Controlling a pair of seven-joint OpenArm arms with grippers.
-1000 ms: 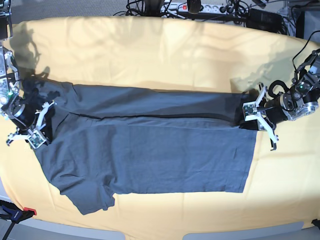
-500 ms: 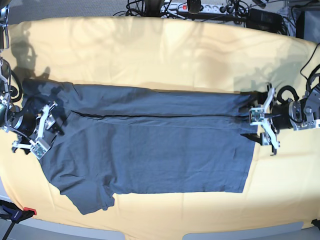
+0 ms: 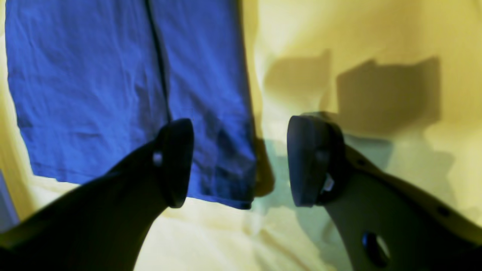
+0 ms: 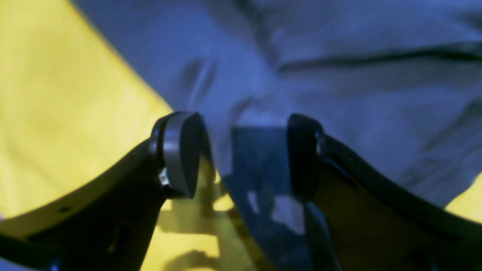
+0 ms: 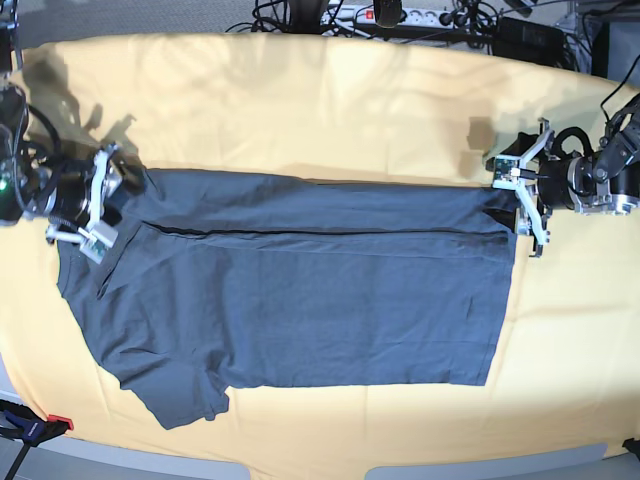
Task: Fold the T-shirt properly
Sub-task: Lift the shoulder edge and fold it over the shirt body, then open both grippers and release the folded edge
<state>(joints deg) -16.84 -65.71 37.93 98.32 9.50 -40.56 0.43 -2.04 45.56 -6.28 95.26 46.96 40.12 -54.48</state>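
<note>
The dark slate T-shirt [image 5: 300, 290] lies flat across the yellow tablecloth [image 5: 320, 110], with its far long edge folded over along a lengthwise crease. My left gripper [image 5: 522, 195] is open and empty at the shirt's right end. In the left wrist view the gripper [image 3: 241, 162] hovers over the hem corner of the shirt [image 3: 94, 82]. My right gripper [image 5: 100, 205] is open and empty at the shirt's left end, near the shoulder. In the right wrist view the gripper [image 4: 241, 158] hovers over wrinkled shirt cloth [image 4: 339, 75] by its edge.
A sleeve [image 5: 185, 395] sticks out at the shirt's front left. Cables and a power strip [image 5: 400, 15] lie beyond the table's far edge. A red-tipped clamp [image 5: 40, 425] sits at the front left corner.
Both grippers have moved toward the far side of the table, along the shirt's two ends. The shirt's far left corner now lies flatter and further in.
</note>
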